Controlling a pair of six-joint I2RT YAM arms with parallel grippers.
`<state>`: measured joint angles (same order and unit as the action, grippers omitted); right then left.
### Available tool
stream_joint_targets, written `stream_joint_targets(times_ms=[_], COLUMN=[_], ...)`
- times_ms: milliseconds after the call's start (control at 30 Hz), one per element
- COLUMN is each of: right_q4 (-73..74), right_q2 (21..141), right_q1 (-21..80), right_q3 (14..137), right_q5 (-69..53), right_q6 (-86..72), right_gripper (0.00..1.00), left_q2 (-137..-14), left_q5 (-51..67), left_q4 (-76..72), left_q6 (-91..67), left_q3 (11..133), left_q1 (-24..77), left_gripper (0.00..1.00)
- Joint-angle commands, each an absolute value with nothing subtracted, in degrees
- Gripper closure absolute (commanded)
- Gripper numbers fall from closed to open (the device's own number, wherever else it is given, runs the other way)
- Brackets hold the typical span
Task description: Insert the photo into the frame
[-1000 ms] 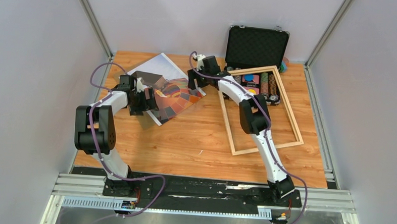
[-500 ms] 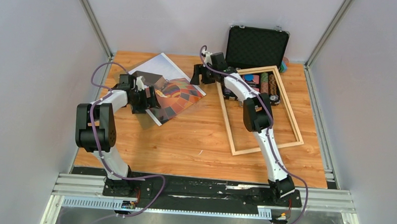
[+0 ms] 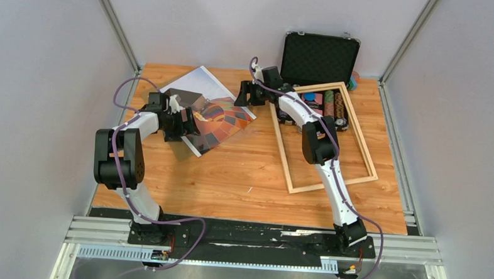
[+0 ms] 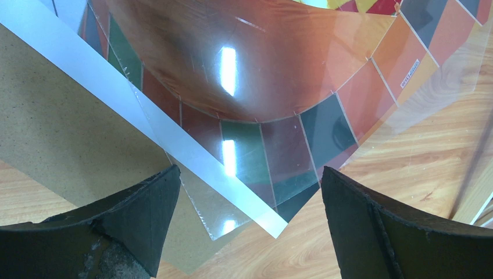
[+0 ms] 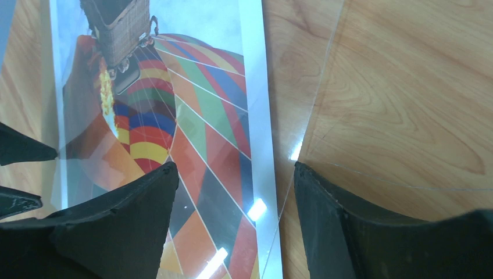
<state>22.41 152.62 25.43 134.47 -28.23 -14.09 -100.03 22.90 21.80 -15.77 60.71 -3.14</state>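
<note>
Your right gripper (image 3: pixel 245 96) has drifted toward 1 o'clock since a second ago. It hangs over the 2 o'clock edge of the photo (image 3: pixel 215 115), jaws fairly wide, gripping nothing. Your left gripper (image 3: pixel 183 121) sits at the photo's 8 o'clock side, jaws fully spread, empty. The photo lies on the table (image 3: pixel 243 171), at 9 o'clock from the frame (image 3: pixel 334 185), apart from it

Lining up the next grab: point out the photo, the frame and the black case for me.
photo (image 3: pixel 227 121): top view, on the coloured balloon panels.
frame (image 3: pixel 333 184): top view, on the near wooden rail.
black case (image 3: pixel 320 58): top view, on the open lid's lining.
</note>
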Motion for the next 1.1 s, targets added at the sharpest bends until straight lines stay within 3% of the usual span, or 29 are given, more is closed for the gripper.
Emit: stream_joint_targets(times_ms=[0, 367, 1067], right_q4=[22.21, 21.11, 16.37], right_q2=[153.37, 147.82, 140.95], right_q1=[25.76, 24.63, 22.15], right_q3=[135.78, 133.33, 124.36], right_q5=[-34.30, -39.13, -54.02], right_q6=[-17.87, -21.33, -29.83], right_gripper=[0.28, 0.33, 0.54], left_q2=[-102.50, -103.48, -103.74], left_q5=[24.04, 24.84, 24.98], left_q4=[22.41, 22.48, 23.10], left_q6=[-15.42, -14.97, -13.51], left_q3=[60.23, 60.21, 60.11], left_q1=[-2.90, -2.90, -2.90], left_gripper=[0.00, 0.00, 0.00])
